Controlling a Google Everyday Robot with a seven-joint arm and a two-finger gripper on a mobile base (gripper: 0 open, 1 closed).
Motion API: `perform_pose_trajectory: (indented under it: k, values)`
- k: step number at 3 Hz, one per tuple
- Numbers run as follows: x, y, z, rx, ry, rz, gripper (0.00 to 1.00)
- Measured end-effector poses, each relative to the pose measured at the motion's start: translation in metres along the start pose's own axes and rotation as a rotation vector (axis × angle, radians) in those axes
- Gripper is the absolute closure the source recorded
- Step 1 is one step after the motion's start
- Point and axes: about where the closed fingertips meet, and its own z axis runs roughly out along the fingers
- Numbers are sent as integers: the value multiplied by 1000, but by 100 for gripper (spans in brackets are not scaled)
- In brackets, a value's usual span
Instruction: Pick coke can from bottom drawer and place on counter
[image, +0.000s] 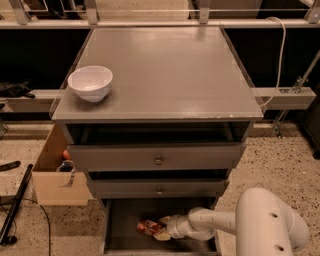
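The bottom drawer (125, 225) is pulled open below the two upper drawers. The coke can (148, 227) lies on its side on the drawer floor, red-orange with pale markings. My gripper (163, 228) reaches in from the right on a white arm, and its tips are right at the can's right end. The counter (165, 70) is the wide grey top of the cabinet, well above the gripper.
A white bowl (90, 83) stands on the counter's front left corner. A cardboard box (55, 175) sits on the floor left of the cabinet. A black pole (15, 205) lies on the speckled floor at far left. A white cable (280, 50) hangs at the right.
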Motion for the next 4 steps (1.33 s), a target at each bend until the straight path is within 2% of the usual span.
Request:
perform_pose_trajectory:
  k: [2, 4]
  values:
    - [0, 0, 0, 0, 0, 0, 96]
    - [0, 0, 0, -1, 0, 0, 100]
